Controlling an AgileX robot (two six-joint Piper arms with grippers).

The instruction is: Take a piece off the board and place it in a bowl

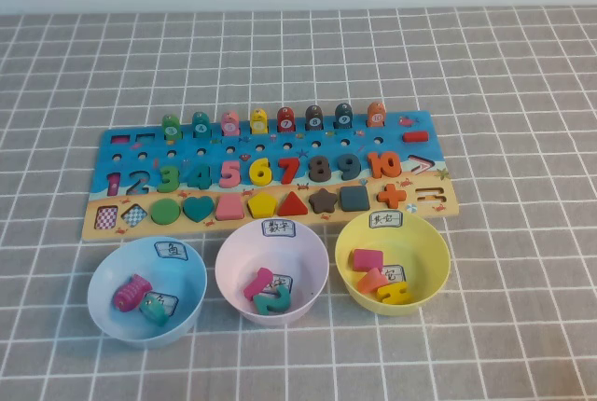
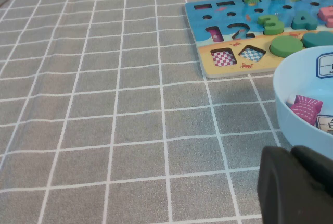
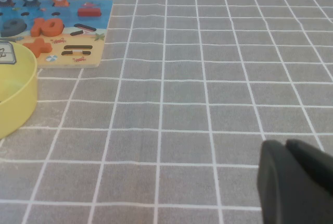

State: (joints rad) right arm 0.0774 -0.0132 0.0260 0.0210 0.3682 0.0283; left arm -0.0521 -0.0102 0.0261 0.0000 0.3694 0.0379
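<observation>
The small red minus bar [image 1: 415, 136] lies in its slot at the far right end of the blue and tan board [image 1: 201, 154]; it also shows in the right wrist view [image 3: 89, 10]. The yellow bowl [image 1: 431, 247] stands in front of the board's right end and holds a pinkish-red rectangle, an orange piece and a yellow piece. Neither arm shows in the high view. My left gripper [image 2: 292, 152] is shut and empty, low over the cloth beside the light blue bowl [image 2: 296, 83]. My right gripper [image 3: 286, 145] is shut and empty, over the cloth to the right of the yellow bowl [image 3: 18, 96].
A pink bowl [image 1: 229, 261] with two pieces stands in the middle and a light blue bowl [image 1: 101, 282] with two pieces on the left, both in front of the board. A grey checked cloth covers the table. Fish pegs stand along the board's far edge.
</observation>
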